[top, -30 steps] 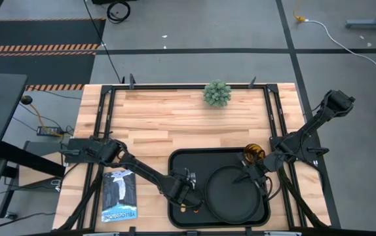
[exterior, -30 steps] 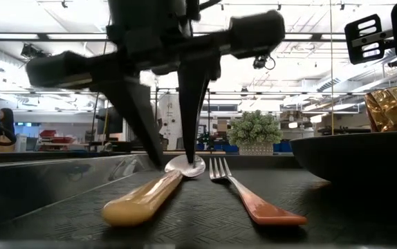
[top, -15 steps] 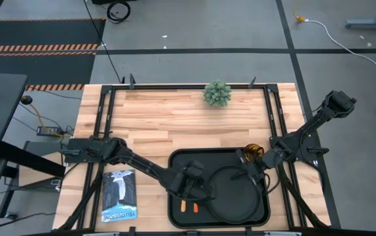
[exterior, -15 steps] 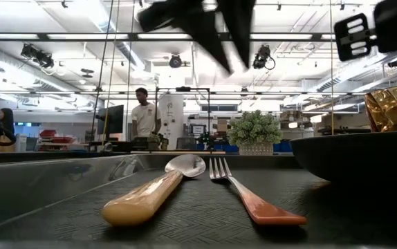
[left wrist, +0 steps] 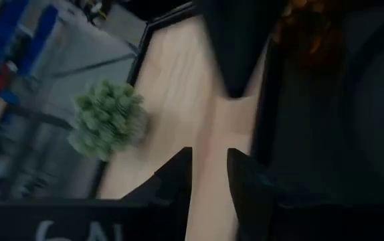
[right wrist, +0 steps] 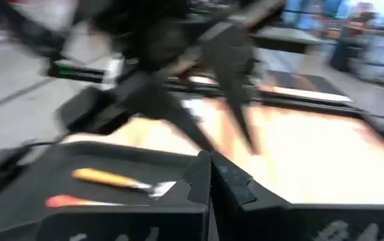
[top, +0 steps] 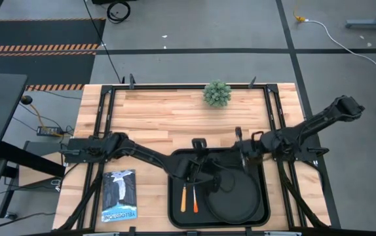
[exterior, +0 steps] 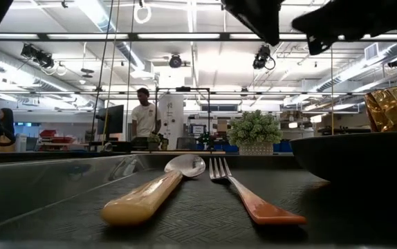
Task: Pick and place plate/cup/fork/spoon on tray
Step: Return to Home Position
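On the near half of the tray [top: 175, 190], the spoon [top: 183, 196] and fork [top: 195, 198] lie side by side, handles toward the front edge, just beside the plate [top: 237, 196]. In the low view the cup [exterior: 394, 108] rises behind the plate's rim. Above the tray's far rim hangs the left tool [top: 198, 144], fingers slightly parted, gripping nothing. The right tool [top: 238, 134] hovers nearby, fingers pressed together, empty. A small plant [top: 217, 93] stands at the counter's [top: 155, 118] far edge.
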`<state>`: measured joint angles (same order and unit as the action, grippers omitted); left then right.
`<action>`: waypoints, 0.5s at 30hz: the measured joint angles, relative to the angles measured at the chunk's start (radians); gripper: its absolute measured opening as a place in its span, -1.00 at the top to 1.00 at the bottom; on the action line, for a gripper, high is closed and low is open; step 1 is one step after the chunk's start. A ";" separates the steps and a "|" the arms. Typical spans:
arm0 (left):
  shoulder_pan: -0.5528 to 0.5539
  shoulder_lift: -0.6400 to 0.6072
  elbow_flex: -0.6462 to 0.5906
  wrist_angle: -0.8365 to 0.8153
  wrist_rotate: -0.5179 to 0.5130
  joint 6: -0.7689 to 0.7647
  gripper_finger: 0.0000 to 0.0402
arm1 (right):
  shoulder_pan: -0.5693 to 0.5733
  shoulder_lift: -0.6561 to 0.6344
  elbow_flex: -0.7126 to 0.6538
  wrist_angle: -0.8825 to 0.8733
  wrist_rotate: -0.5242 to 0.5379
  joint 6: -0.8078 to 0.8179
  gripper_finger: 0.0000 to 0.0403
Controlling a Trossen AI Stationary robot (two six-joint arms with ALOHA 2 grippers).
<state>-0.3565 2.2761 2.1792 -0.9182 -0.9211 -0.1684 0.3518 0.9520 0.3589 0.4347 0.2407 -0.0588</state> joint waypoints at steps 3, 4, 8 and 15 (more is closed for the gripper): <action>0.015 0.000 0.000 0.000 -0.002 0.139 0.49 | -0.047 -0.061 0.029 -0.146 0.055 0.005 0.96; 0.019 0.000 0.000 0.000 -0.001 0.178 0.49 | -0.056 -0.084 0.040 -0.201 0.076 0.013 0.96; 0.026 0.000 0.002 -0.001 -0.001 0.254 0.49 | -0.059 -0.203 0.075 -0.410 0.180 0.051 0.96; 0.034 0.001 0.121 -0.156 0.130 0.230 0.49 | -0.015 -0.430 0.077 -0.616 0.387 0.135 0.96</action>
<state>-0.3229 2.2772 2.2998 -1.0738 -0.7910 0.0620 0.3365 0.5221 0.4362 -0.1811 0.6280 0.0762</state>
